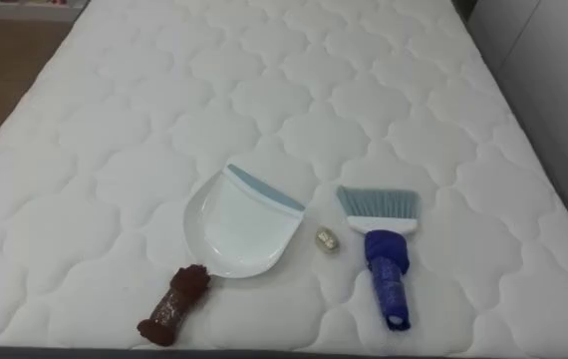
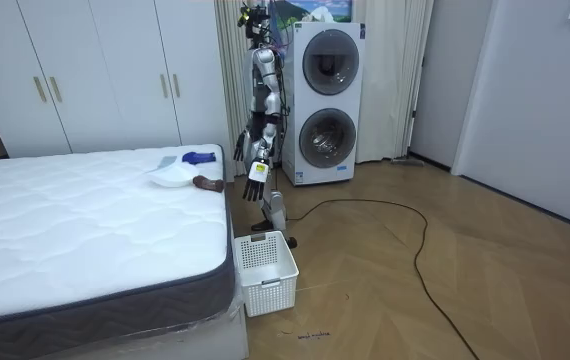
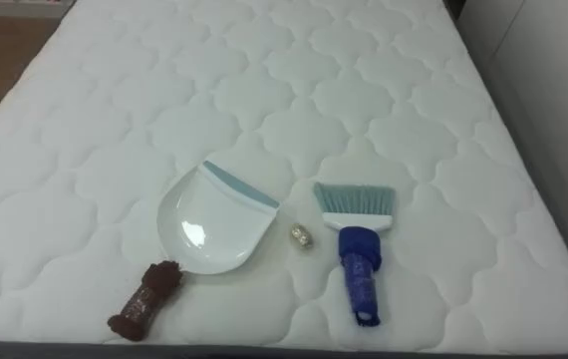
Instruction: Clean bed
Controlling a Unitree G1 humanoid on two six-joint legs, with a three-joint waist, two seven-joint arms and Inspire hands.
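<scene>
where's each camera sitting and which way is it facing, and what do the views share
Left eye view: on the robot's head, looking down at the bed, where a dustpan, a small scrap and a brush lie.
Right eye view: same head, slightly rightward, same downward look.
Room view: stands in the room off the bed's corner, facing the whole robot beside the bed, left robot hand and right robot hand hanging open.
Shared: all three show bed, dustpan and brush.

White quilted mattress (image 1: 264,90); lower centre, a white dustpan (image 1: 239,231) with brown handle, a small crumpled scrap (image 1: 327,239), then a blue brush (image 1: 384,244) lying flat
</scene>
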